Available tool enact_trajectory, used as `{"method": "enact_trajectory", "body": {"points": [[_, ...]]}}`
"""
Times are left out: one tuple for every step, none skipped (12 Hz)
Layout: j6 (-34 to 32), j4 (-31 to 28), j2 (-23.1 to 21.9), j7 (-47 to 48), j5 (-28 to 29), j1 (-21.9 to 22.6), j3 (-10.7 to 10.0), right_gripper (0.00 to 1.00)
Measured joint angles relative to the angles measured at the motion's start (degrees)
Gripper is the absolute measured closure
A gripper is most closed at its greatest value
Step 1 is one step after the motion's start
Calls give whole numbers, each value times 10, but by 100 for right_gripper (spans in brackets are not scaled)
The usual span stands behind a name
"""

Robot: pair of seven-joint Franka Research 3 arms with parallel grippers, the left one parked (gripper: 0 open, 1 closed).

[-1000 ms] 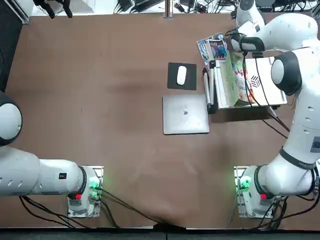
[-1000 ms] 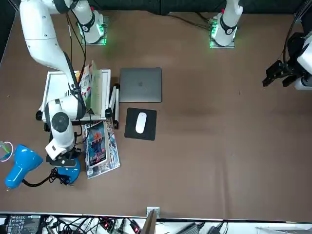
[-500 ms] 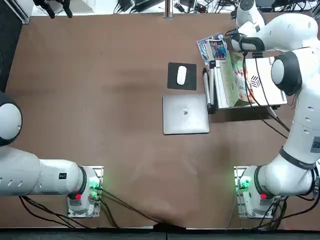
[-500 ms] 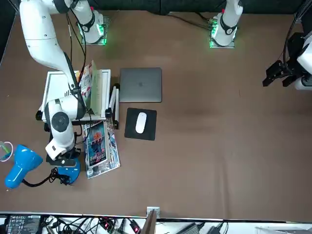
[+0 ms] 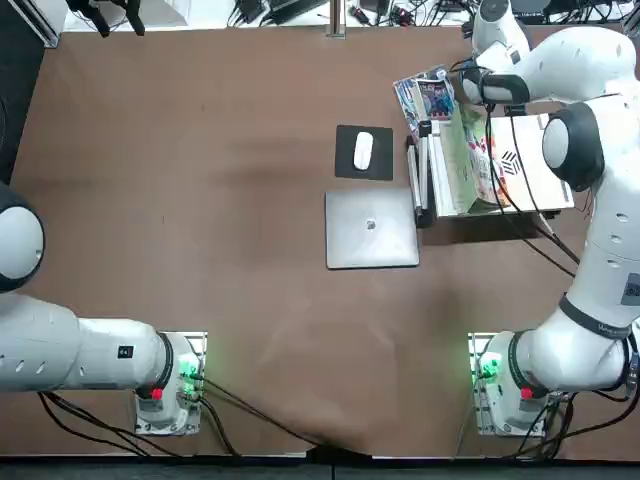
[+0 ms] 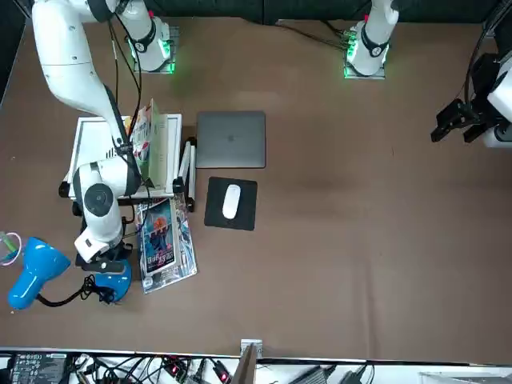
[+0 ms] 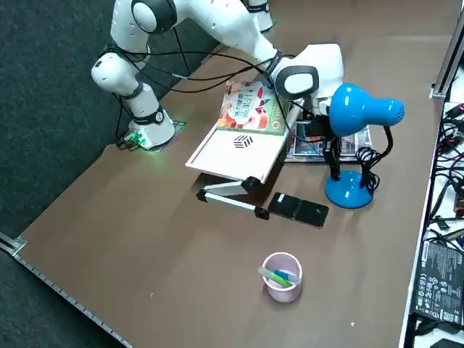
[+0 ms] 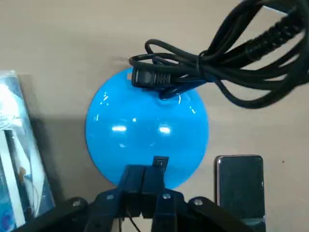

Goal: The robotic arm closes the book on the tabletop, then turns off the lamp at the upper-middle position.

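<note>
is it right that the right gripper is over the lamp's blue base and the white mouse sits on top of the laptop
Not quite: the white mouse sits on the dark mouse pad, beside the laptop, as the top view shows. The right gripper is indeed over the lamp's blue base.

Top view: lamp unseen under our arm, one o'clock. Wrist view: blue booklet cropped, nine o'clock; its print blurred.

Brown tabletop bearing laptop, mouse pad, lamp.
</note>
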Motion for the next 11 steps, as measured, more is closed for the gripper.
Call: {"method": "enact_trajectory", "body": {"points": [[1,-1,0,0,0,0,0,99],[6,-3,-1,0,0,-2,1,99],[7,-4,-2,0,1,-3,2,99],[9,-5,-2,0,1,-4,3,99],[12,-6,-3,0,2,-6,3,99],[17,-7,-3,0,3,-8,4,99],[21,-8,-2,0,3,-11,4,99],[24,-8,-2,0,3,-13,5,99],[26,-8,-2,0,4,-16,8,99],[27,-8,-2,0,4,-22,13,99],[27,-8,-3,0,4,-32,23,99]]}}
